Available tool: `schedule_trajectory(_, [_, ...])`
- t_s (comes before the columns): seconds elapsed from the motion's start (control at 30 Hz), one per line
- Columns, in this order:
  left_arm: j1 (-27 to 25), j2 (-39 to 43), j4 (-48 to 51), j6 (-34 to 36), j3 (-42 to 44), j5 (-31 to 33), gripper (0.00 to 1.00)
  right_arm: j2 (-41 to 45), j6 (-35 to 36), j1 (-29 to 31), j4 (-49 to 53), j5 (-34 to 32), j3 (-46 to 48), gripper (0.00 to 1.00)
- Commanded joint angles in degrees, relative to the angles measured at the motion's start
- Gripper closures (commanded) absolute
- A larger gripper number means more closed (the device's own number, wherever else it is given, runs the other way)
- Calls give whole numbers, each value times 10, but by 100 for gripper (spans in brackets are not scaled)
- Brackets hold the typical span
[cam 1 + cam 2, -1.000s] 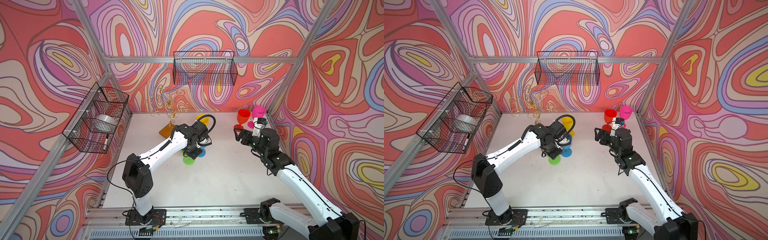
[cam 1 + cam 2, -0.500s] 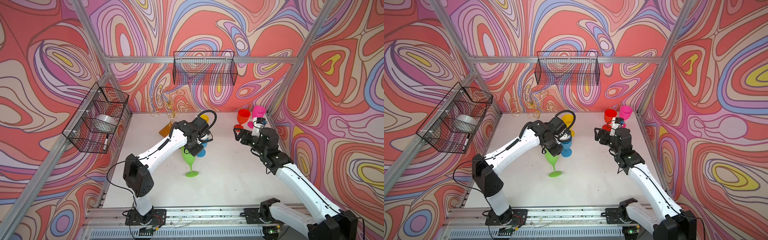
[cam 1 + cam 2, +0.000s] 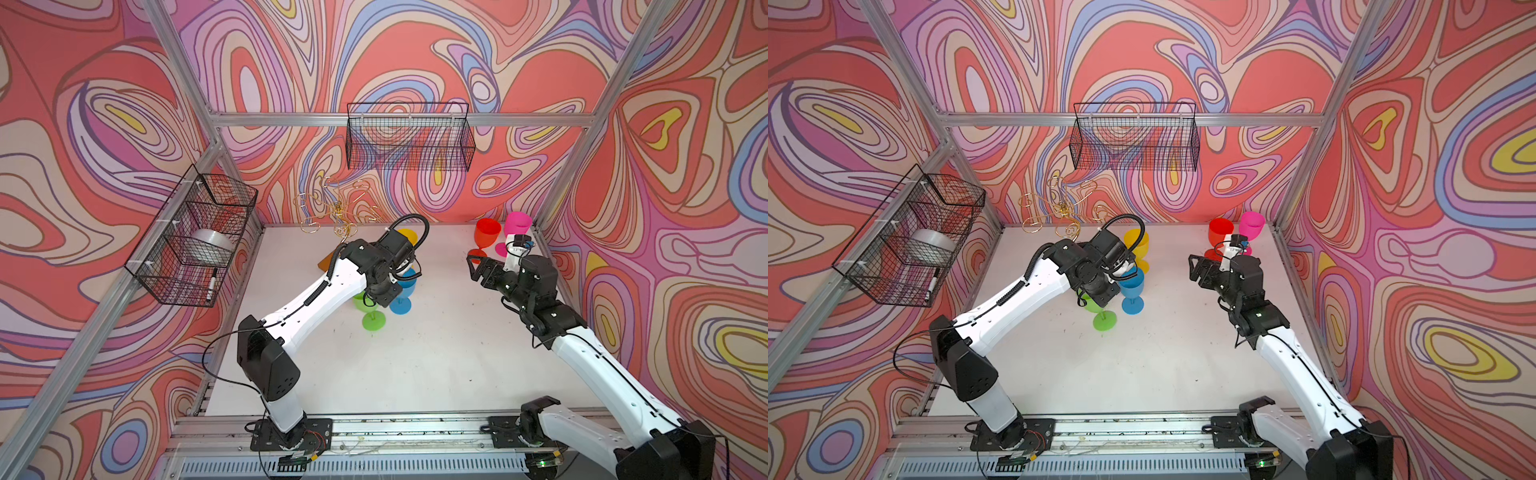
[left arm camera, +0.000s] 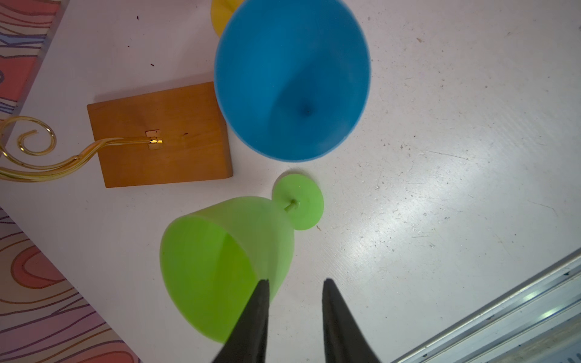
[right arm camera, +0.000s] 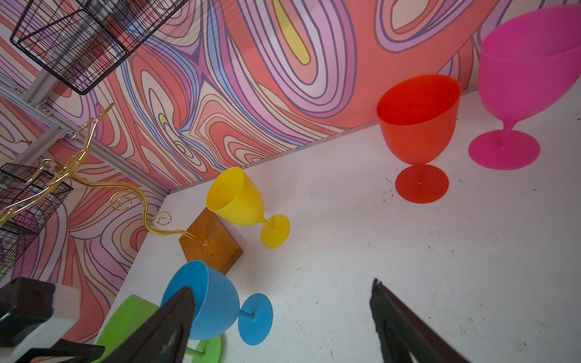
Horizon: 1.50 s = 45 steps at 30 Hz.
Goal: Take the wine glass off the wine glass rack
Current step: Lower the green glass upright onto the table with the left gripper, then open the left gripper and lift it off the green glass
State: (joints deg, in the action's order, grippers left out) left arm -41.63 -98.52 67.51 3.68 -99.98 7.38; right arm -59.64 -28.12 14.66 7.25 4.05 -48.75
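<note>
Green wine glass (image 4: pixel 226 261) stands foot-down on the white table (image 3: pixel 415 374), bowl up, just at 9 o'clock of the table's middle in both top views, and apart from the wine glass rack (image 4: pixel 163 163). Cannot tell if it is dead upright. Rack at 11 o'clock from the glass, near the back-left corner: amber wood base flat on the table, gold wire stem and curls rising above it. Left gripper (image 4: pixel 295 281) hangs right over the green bowl, fingers a little apart with bare table showing between them. One fingertip overlaps the bowl's rim in the left wrist view; contact cannot be told. Blue glass (image 3: pixel 403 291) upright just beside, at 2 o'clock. Yellow glass (image 3: pixel 409 237) beyond it at 1 o'clock, near the rack base. Right gripper (image 5: pixel 282 285) at 2 to 3 o'clock, well apart, raised, fingers spread wide around nothing. Red glass (image 3: pixel 487 235) and pink glass (image 3: pixel 517 224) upright side by side in the back-right corner. Black wire baskets hang on the back wall (image 3: pixel 409 141) and left wall (image 3: pixel 191 241).
</note>
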Motion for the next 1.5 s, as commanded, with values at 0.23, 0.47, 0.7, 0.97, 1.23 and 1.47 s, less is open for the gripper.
schedule_trajectory(0.23, [2, 33, -4, -20, 31, 8, 76, 11, -2, -3, -1, 3, 1, 8])
schedule_trajectory(0.47, [3, 55, -16, -27, 31, 1, 68, 12, -3, -3, -2, 5, 5, 8])
schedule_trajectory(0.7, [2, 115, -71, -36, 42, -18, 39, 13, 2, -3, -3, 3, 5, 8])
schedule_trajectory(0.97, [2, 207, -145, -47, 80, -29, 4, 11, 9, -3, -7, 0, 8, 7])
schedule_trajectory(1.23, [2, 314, -235, -82, 179, 96, 0, 0, 37, -3, 1, -6, 1, 2])
schedule_trajectory(1.47, [19, 423, -329, -130, 299, 229, 0, 0, 55, -3, 2, -38, 5, 2])
